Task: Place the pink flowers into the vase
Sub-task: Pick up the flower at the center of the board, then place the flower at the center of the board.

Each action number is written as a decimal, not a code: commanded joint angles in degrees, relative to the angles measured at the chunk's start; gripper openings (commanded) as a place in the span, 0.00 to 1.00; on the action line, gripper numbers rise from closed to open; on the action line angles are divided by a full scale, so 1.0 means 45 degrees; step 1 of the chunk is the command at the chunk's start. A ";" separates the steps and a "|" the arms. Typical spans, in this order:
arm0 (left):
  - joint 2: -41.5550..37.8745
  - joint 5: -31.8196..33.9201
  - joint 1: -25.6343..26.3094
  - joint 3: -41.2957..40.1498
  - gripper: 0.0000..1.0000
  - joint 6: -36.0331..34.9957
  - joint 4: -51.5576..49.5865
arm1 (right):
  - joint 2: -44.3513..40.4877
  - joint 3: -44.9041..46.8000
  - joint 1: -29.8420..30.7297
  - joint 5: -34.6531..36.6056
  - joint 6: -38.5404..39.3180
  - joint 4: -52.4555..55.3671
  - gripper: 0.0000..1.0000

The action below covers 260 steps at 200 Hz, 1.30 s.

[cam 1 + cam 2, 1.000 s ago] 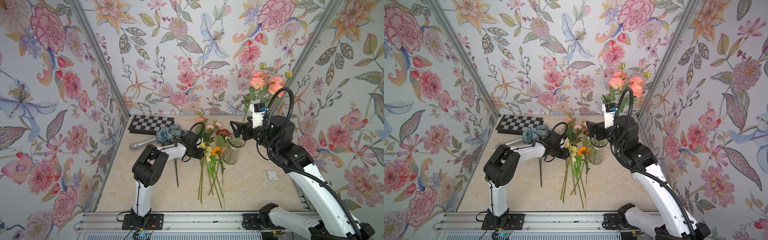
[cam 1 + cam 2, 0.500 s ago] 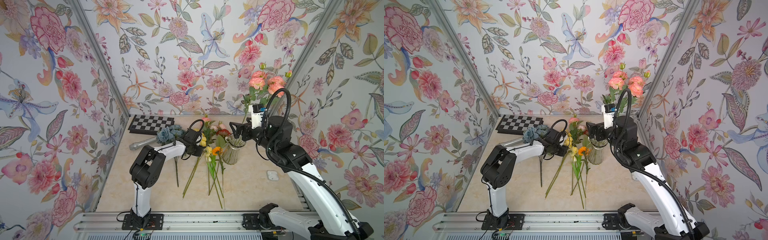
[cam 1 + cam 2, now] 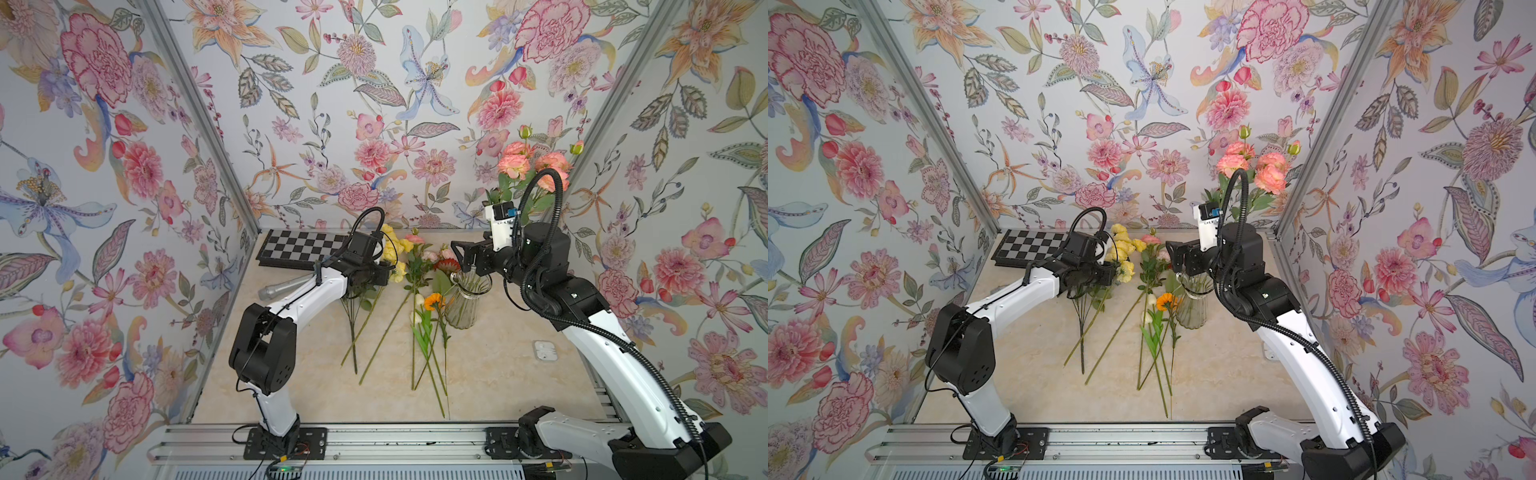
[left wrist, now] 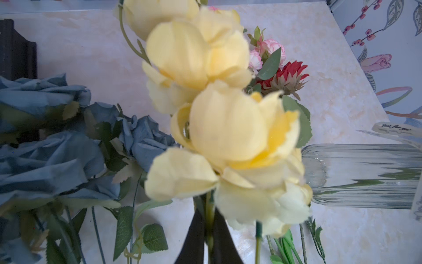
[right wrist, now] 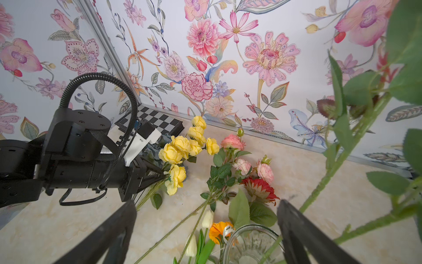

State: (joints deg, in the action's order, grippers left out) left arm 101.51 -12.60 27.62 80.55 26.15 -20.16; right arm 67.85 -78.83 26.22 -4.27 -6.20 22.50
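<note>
On the pale desk [image 3: 503, 374], between papered walls, the following are recorded, largest first.

Two arms. The left fingers [image 3: 384, 272] are closed tight on the stem of the yellow flowers [image 3: 392, 249], just under the blooms. This grip is judged a clearing move, since yellow is not asked for and the bunch lies beside a pink spray. The right fingers [image 3: 460, 254] are spread wide above the vase mouth with nothing held, probably placed to steady or receive a stem.

Chessboard [image 3: 299, 249], at the back.

Pink flowers [image 3: 515, 164]: one tall spray is stood in the vase [image 3: 463, 307], its blooms against the back corner. A second pink spray [image 3: 430, 254] is laid flat on the desk between the yellow flowers and the vase, so the task is judged part done.

Loose stems: red flower [image 3: 448, 265], orange flower [image 3: 434, 299], white tulips [image 5: 207, 218].

Views compared. The blue roses [image 4: 45, 148], covered by the left arm from above, are shown plainly by the left wrist view, as is the pinch on the yellow stem. The vase rim [image 5: 251, 226] between the spread fingers is given only by the right wrist view, where the tall blooms are cut off.
</note>
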 commanded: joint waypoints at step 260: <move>-0.0827 0.2146 -0.0830 -0.0463 0.81 0.0159 0.0164 | 0.0330 -0.0466 0.0264 -0.0402 0.0391 -0.0816 0.98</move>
State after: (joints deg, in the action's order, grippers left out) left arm 100.07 -4.03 23.64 71.68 29.32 -14.90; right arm 72.05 -82.32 26.92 -7.88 -5.13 20.53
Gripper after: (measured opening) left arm 0.798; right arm 0.978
